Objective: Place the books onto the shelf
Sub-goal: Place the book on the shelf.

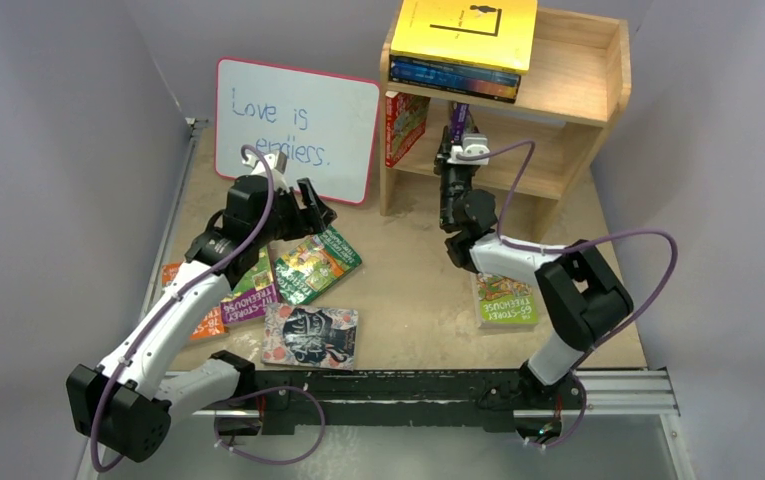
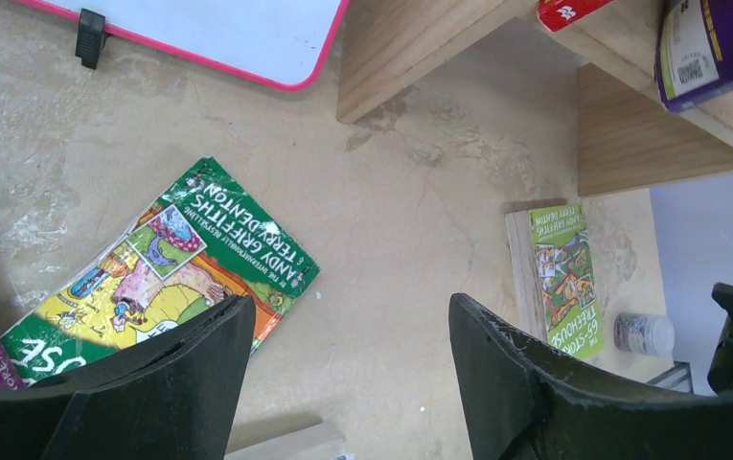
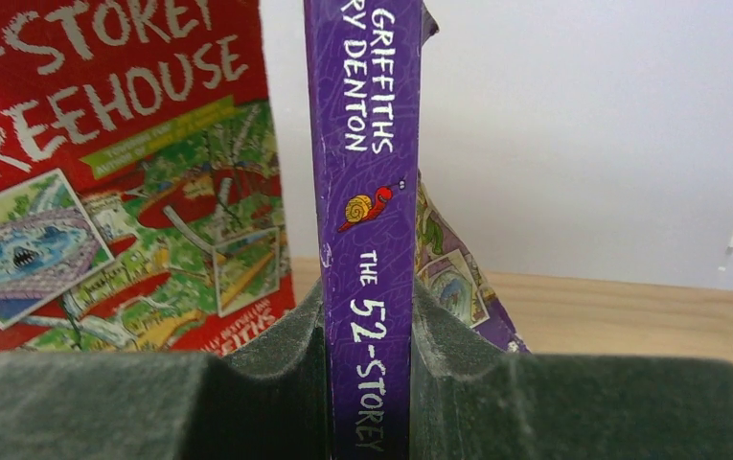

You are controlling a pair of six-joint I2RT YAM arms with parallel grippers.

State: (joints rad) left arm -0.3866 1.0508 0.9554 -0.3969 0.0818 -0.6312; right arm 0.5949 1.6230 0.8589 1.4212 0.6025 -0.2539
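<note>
Right gripper (image 3: 370, 383) clamps purple book (image 3: 364, 192) by spine, upright between both pads, inside lower tier of shelf (image 1: 568, 95). Red book (image 3: 103, 172) stands just beside it at 9 o'clock. Left gripper (image 2: 353, 374) hangs wide open, holding nothing, over table (image 2: 420, 220); green book (image 2: 166, 268) lies at 10 o'clock of jaws, partly under left finger. Yellow book (image 1: 466, 30) tops stack on upper tier.

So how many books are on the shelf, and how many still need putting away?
Done: yellow book and dark blue book on the shelf, red book below. In hand: right gripper holds the purple book. Left: several on the table, like the green book.
</note>
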